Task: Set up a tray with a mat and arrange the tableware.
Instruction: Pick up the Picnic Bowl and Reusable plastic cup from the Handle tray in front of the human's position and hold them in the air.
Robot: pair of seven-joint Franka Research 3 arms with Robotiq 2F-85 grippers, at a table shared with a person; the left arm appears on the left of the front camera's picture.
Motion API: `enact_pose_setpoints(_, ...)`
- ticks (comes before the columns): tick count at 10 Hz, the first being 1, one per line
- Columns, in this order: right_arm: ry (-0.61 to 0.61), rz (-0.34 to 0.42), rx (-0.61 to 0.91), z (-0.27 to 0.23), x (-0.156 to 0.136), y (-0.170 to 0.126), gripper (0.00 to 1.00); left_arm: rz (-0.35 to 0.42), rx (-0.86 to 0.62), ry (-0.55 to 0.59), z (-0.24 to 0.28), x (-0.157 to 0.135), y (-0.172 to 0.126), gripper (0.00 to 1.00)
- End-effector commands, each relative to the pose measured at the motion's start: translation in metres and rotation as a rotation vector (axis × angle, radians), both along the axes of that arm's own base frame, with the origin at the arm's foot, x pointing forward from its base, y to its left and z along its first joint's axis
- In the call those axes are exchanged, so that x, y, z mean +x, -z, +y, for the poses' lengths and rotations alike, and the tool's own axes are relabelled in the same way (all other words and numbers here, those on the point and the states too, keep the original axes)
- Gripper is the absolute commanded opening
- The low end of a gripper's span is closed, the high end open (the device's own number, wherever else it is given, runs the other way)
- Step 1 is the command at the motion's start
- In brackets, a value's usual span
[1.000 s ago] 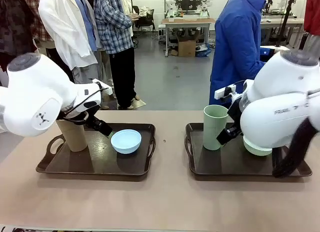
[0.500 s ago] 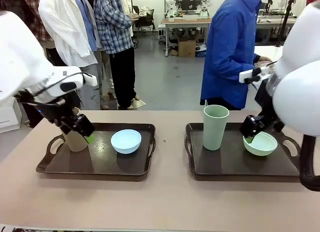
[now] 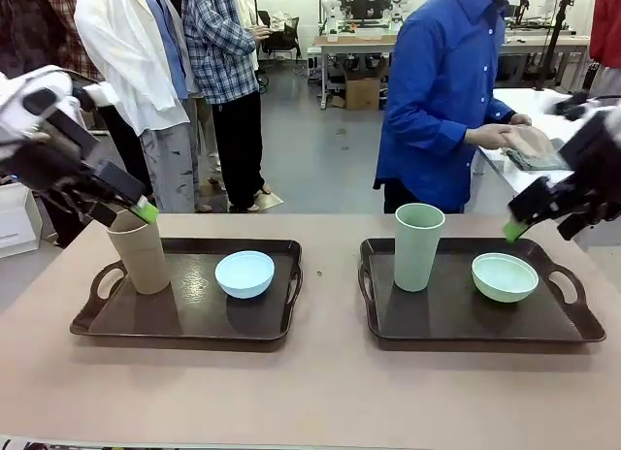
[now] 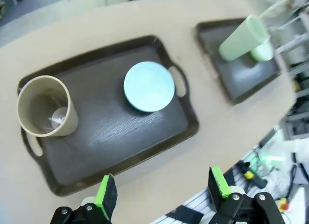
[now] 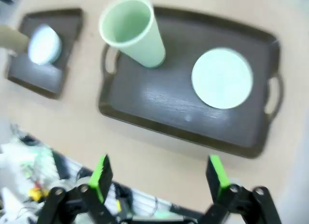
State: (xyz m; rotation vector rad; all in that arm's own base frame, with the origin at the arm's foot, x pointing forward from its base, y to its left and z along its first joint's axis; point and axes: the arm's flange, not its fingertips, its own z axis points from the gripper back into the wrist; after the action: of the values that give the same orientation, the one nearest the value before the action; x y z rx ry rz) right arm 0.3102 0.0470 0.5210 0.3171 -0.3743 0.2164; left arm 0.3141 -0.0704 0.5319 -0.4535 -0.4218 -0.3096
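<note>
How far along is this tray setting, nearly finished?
Nearly done, it seems. The tan cup and light blue bowl sit on the left tray, the pale green cup and pale green bowl on the right tray. In hand: nothing; the left gripper and right gripper are open and empty. Possibly left: a mat; the person holds a beige cloth.

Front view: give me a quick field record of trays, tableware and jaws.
left tray: tan cup upright at its left end, light blue bowl toward its right
right tray: pale green cup upright at its left, pale green bowl at its right
left jaws: open, empty, raised by the tan cup's rim
right jaws: open, empty, raised above the right tray
person: far side, handling a folded cloth
</note>
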Motion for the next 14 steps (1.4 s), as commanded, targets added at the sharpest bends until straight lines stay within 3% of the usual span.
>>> enact_pose_setpoints(1,0.004,-0.008,0.235,-0.054,-0.053,0.056,1.00,0.046,-0.162,0.031,0.033,-0.007,-0.001,1.00)
enact_pose_setpoints(4,0.064,0.032,0.396,-0.124,-0.068,0.068,1.00,0.201,-0.257,-0.013,0.086,0.012,0.024,1.00)
enact_pose_setpoints(7,0.094,0.144,0.486,-0.167,-0.069,0.102,1.00,0.312,-0.372,-0.100,0.141,0.028,0.059,1.00)
enact_pose_setpoints(10,0.087,0.179,0.537,-0.171,-0.059,0.117,1.00,0.307,-0.458,-0.164,0.163,0.027,0.069,1.00)
enact_pose_setpoints(12,0.069,0.176,0.486,-0.160,-0.052,0.120,1.00,0.266,-0.413,-0.156,0.149,0.022,0.069,1.00)
enact_pose_setpoints(13,0.094,0.204,0.525,-0.200,-0.037,0.096,1.00,0.322,-0.443,-0.190,0.166,0.027,0.073,1.00)
enact_pose_setpoints(14,0.094,0.204,0.525,-0.200,-0.037,0.096,1.00,0.322,-0.443,-0.190,0.166,0.027,0.073,1.00)
